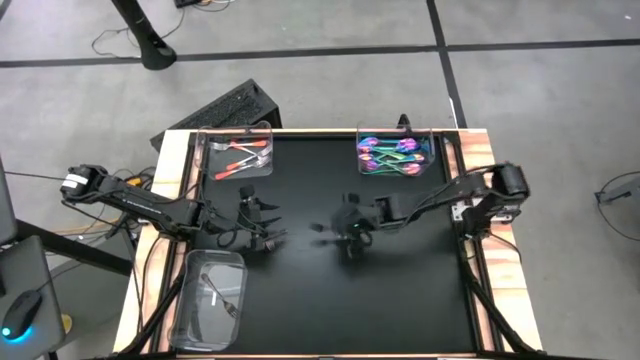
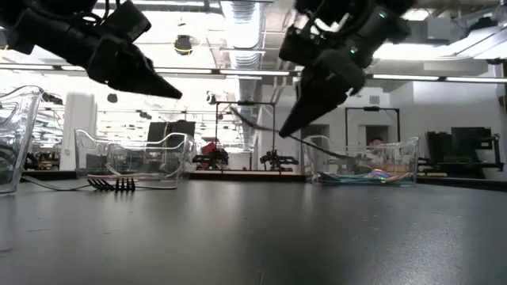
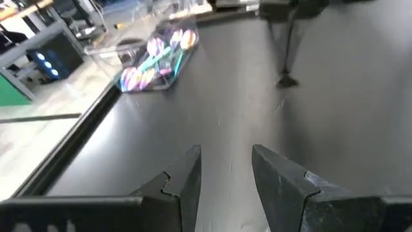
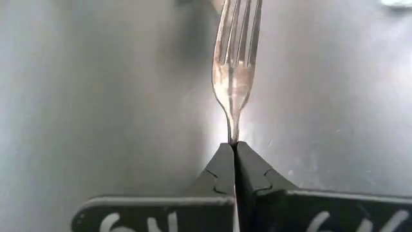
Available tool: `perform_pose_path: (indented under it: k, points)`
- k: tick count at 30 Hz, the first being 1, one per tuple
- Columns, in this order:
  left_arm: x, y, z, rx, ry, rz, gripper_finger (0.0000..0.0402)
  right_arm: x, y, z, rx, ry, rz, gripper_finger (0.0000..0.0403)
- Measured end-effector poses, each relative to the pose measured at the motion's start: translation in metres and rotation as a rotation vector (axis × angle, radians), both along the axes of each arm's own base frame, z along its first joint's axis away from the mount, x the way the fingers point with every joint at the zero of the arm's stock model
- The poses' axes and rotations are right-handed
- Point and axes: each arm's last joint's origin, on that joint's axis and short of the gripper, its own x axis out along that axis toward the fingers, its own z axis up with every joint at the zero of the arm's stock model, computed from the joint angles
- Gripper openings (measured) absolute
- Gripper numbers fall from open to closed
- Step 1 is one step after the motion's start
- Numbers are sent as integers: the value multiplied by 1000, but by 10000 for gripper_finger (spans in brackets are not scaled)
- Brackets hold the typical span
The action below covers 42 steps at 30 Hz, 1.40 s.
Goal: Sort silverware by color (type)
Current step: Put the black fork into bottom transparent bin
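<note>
High view: near-left tray holds a fork. Left gripper, fingers apart and empty, hovers mid-left. Right gripper, mid-table, is clamped on a silver fork by its neck, tines pointing straight ahead. Clear tray lies near-left of it; left arm is nearer. Far trays: coppery, iridescent.

Silver fork pinched by its handle
</note>
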Motion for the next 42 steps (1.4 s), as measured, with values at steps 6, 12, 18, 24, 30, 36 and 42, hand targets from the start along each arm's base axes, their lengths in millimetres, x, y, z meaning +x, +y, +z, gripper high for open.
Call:
perform_pose_path:
  k: [6,12,18,24,30,36,42]
  points:
    - [3,3,2,-22,-169,7,130,-19,-17,-16,13,-320,-200,6]
    - [4,24,-6,-75,-331,20,168,-16,-32,-22,29,-626,-260,8]
    - [18,49,-8,-113,-397,-20,204,0,-55,-22,38,-849,-243,9]
    - [39,69,-15,-125,-400,12,211,15,-78,-32,66,-960,-173,9]
    - [65,81,-13,-119,-400,21,211,27,-95,-43,39,-965,-183,10]
    - [75,90,-10,-113,-405,26,211,31,-94,-43,-13,-956,-155,10]
    - [74,95,-7,-112,-420,55,183,31,-93,-42,-21,-962,-148,10]
